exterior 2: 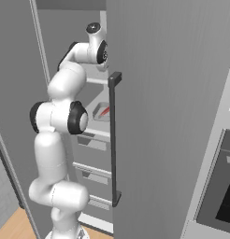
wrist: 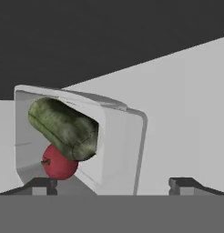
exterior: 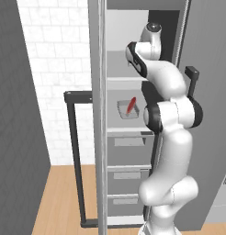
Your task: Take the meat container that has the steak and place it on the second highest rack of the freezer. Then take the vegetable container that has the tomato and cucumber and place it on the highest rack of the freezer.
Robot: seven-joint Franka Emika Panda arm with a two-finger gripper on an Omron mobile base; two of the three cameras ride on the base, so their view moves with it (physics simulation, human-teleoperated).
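1. Inside the freezer (exterior: 133,137), door swung wide, the arm reaches up to the highest rack (exterior: 124,79) – the upper of the two flat white shelves.
2. Hand view: the gripper (wrist: 113,184) has its two dark tips standing well apart, one at each side of the vegetable container (wrist: 118,145). Neither tip looks to be pressing on it, so nothing is gripped.
3. That container is a pale grey tray sitting on the white shelf surface. The cucumber (wrist: 63,127) lies in it, dark green and stubby, and the tomato (wrist: 59,164) sits just under it, touching it as far as I can tell.
4. One shelf down, on the second highest rack (exterior: 128,131), sits the meat container (exterior: 127,110) with the steak (exterior: 131,105) in it – a thin red slab leaning at an angle across the tray.
5. Right base view shows the same tray and a sliver of the red slab past the door's edge, next to the long dark bar handle (exterior 2: 114,140).
6. Below the racks are grey drawers (exterior: 126,176), all shut.
7. Left of the cabinet there's a white tiled wall (exterior: 55,82) and a wooden floor (exterior: 59,202).
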